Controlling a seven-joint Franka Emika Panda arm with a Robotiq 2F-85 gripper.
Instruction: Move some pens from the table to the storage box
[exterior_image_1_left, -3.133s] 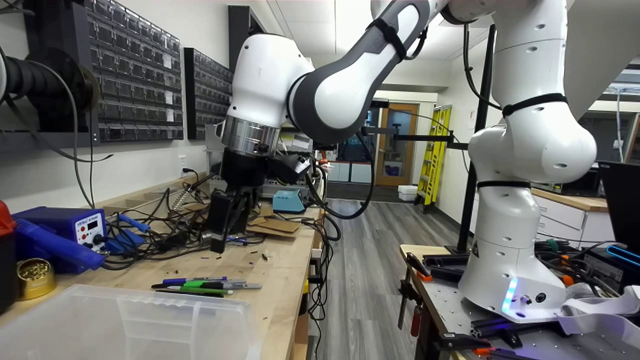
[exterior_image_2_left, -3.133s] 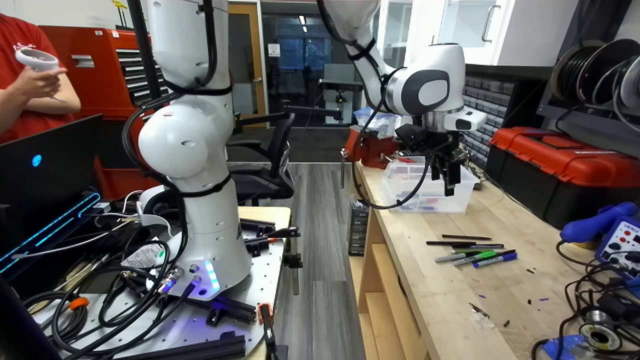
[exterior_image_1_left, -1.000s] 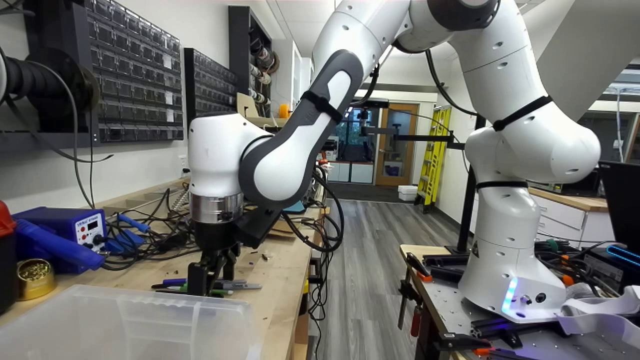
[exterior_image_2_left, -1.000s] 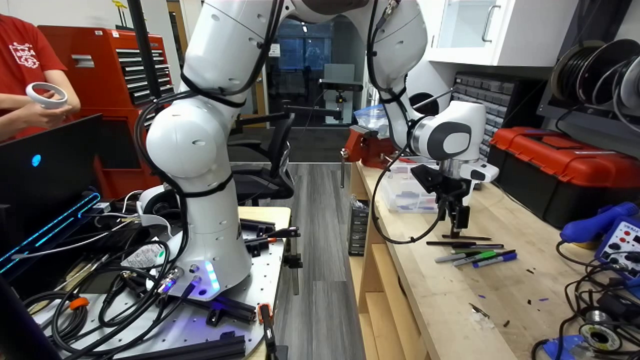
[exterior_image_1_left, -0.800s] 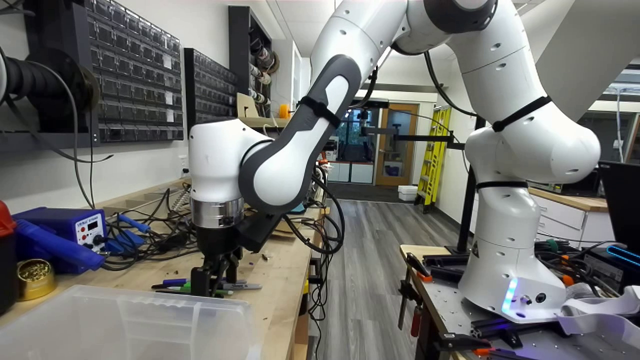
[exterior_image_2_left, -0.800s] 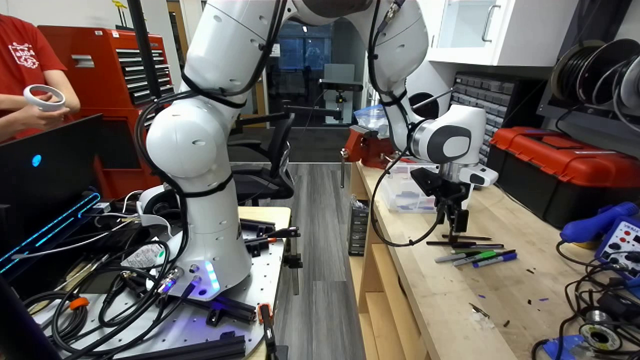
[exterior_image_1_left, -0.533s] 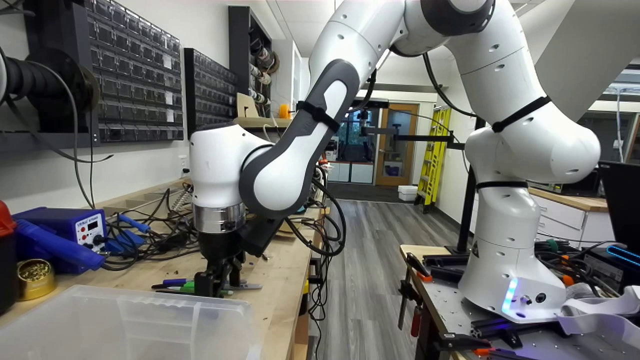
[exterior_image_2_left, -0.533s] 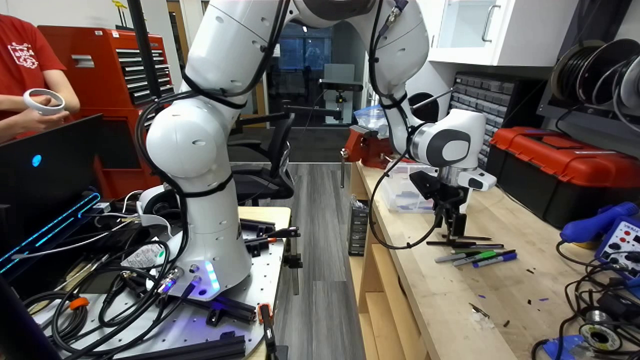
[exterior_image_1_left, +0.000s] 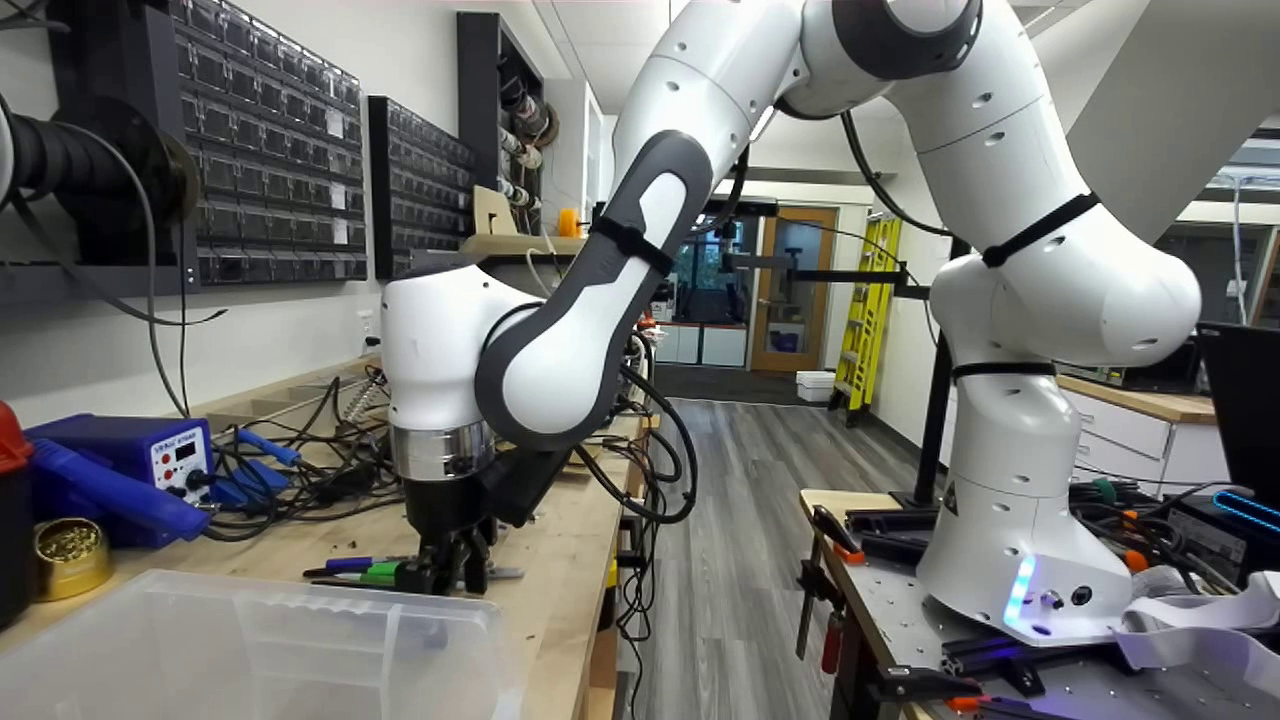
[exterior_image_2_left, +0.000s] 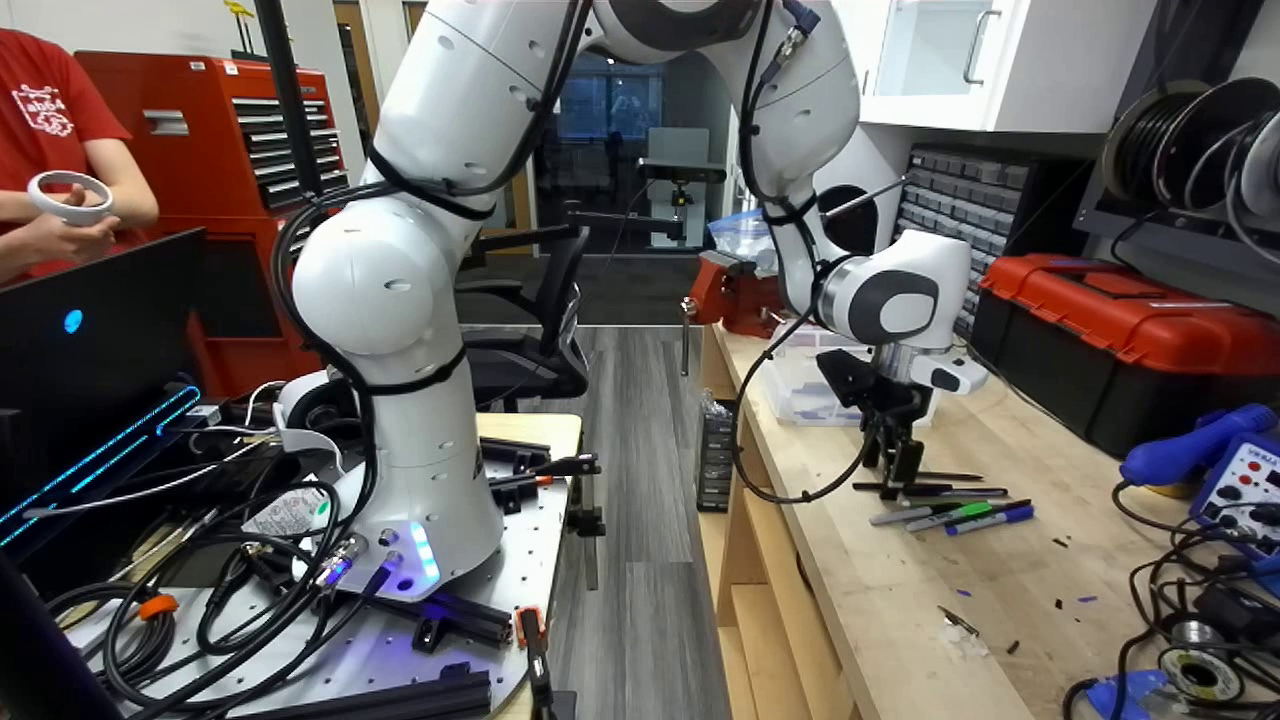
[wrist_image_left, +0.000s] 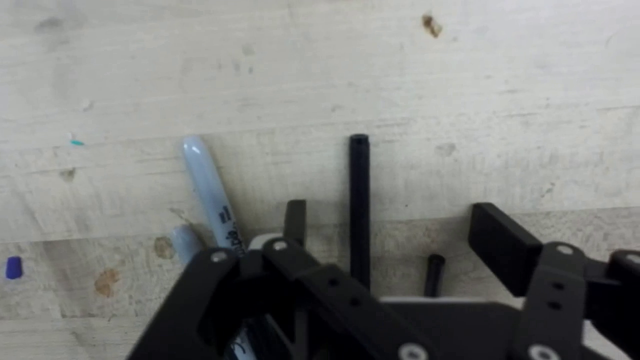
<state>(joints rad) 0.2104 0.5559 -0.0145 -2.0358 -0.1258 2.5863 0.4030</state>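
While wide, tool (wrist_image_left: 392, 225) astride pens (wrist_image_left: 360, 205)

My black two-fingered gripper (wrist_image_left: 393, 227) blurs in the muted wrist view, glare dotting a pale-grey round-ended marker (wrist_image_left: 209, 192); in both exterior views, a blue light strip (exterior_image_1_left: 1021, 588) glows on my white base (exterior_image_1_left: 1065, 560).

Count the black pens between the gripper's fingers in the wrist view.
2: one black pen; right of it, a second black pen's end. The gripper may hide others.
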